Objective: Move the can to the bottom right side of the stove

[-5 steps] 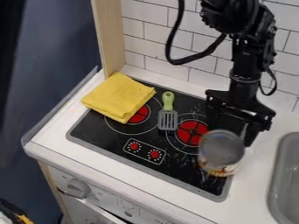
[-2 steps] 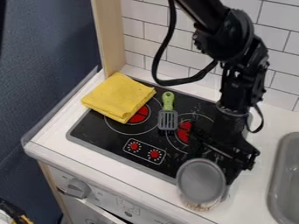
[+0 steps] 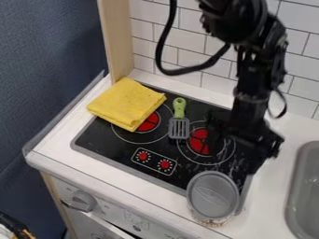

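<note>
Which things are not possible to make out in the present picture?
All in the camera view:
- stove, back right part: hidden by the robot arm
- left burner: partly covered by the yellow cloth
- base of the can: hidden by its own body
- sink: cut off by the right edge

Toy kitchen, with stove (image 3: pixel 113 155) and sink (image 3: pixel 306 186).

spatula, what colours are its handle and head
The spatula has a green handle and a grey head, clear in the camera view.
</note>
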Controlling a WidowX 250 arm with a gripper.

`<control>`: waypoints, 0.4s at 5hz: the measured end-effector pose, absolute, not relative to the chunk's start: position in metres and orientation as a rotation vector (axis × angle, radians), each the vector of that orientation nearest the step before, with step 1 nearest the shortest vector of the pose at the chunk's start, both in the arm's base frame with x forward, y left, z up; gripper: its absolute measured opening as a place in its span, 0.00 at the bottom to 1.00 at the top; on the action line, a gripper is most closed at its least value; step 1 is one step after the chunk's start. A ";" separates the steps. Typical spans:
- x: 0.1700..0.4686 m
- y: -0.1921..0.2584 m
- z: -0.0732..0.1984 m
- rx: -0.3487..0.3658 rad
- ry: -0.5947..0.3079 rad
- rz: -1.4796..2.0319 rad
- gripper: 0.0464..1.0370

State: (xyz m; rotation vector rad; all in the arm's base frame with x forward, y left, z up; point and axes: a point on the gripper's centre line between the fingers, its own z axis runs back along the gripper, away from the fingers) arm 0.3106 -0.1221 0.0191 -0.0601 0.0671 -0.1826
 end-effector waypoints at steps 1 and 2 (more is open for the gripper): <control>0.330 -0.129 0.053 -0.084 -0.037 -0.186 0.96; 0.335 -0.127 0.071 -0.064 -0.075 -0.202 0.96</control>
